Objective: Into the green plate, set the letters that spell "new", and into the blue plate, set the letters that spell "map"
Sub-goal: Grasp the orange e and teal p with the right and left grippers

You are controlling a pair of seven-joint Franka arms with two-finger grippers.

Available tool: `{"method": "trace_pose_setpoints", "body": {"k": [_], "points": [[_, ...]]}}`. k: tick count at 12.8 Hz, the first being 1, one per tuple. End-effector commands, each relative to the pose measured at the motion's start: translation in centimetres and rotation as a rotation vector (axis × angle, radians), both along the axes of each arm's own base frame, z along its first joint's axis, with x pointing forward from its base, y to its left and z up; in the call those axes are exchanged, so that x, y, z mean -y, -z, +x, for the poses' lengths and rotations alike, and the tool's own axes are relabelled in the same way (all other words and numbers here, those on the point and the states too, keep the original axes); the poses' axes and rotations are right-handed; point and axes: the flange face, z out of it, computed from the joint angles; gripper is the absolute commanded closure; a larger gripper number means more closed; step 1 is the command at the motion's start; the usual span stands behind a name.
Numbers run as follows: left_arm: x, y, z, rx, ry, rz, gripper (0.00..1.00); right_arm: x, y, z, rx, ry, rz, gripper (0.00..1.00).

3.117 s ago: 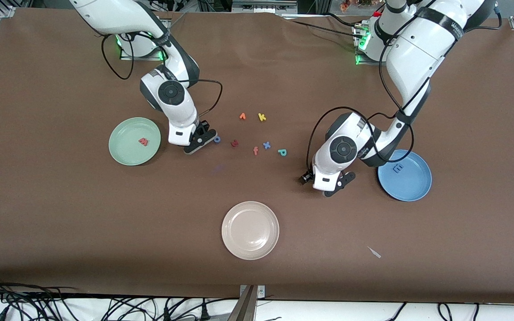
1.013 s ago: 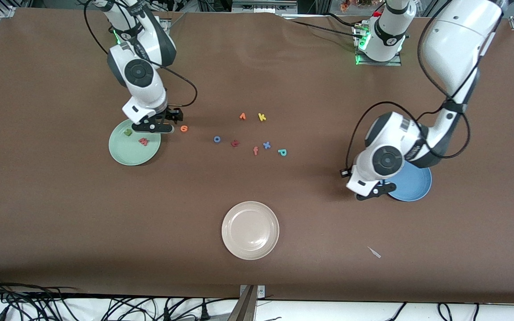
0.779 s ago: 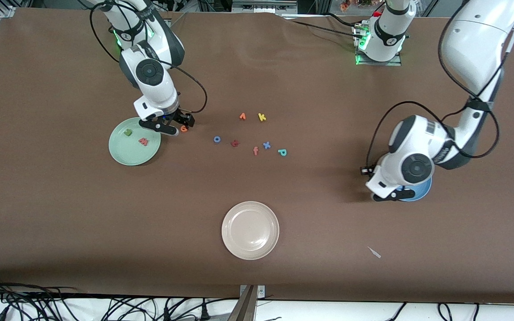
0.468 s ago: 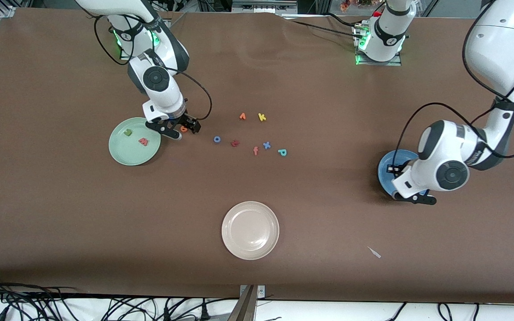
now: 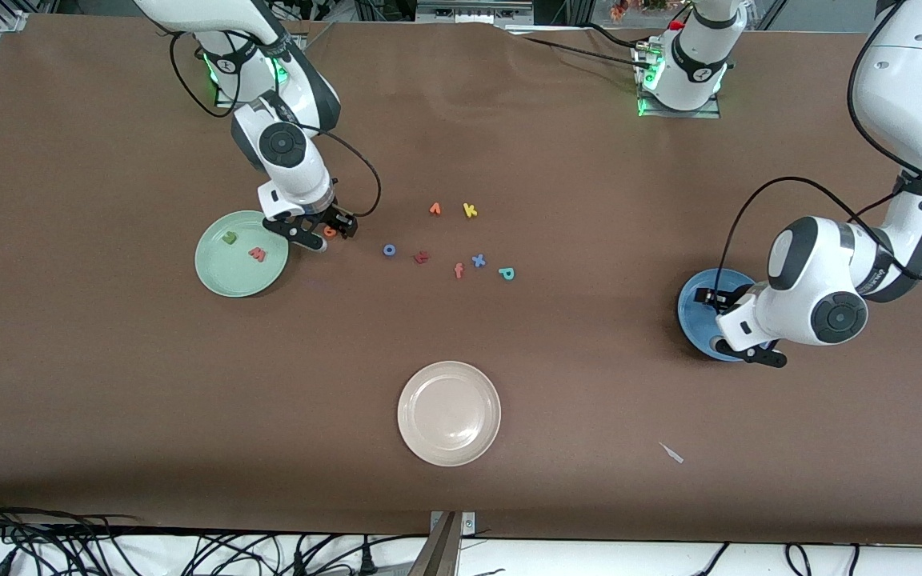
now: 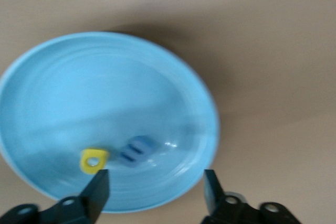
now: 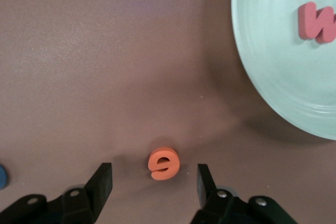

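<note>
In the front view the right gripper (image 5: 327,234) sits low over the orange "e" (image 5: 330,232), just beside the green plate (image 5: 221,276), while the left gripper (image 5: 741,340) hangs over the blue plate (image 5: 697,308). The left wrist view shows its fingers apart and empty above the yellow "a" (image 6: 93,160) and blue "m" (image 6: 135,150) lying in that plate. In the right wrist view the fingers stand apart on either side of the "e", so I would keep it centred between them, settle to the surface and only then pinch.
</note>
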Motion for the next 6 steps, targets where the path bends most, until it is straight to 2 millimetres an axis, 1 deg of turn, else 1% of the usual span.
{"method": "trace_pose_setpoints", "body": {"k": [1,4,5,6], "points": [[4.0,-2.2,-1.6,0.037,-0.101,0.007,0.00,-0.5,0.8,-0.3,0.004,0.010,0.019,0.27],[10.5,-2.2,-4.2,0.118,-0.264,0.019,0.00,-0.3,1.1,-0.5,0.001,0.010,0.017,0.27],[12.9,-2.1,-5.1,0.124,-0.315,0.022,0.00,-0.3,1.1,-0.5,0.001,0.010,0.018,0.29],[15.0,-2.2,-5.5,0.139,-0.357,0.024,0.00,-0.3,1.2,-0.4,0.002,0.011,0.020,0.34]]}}
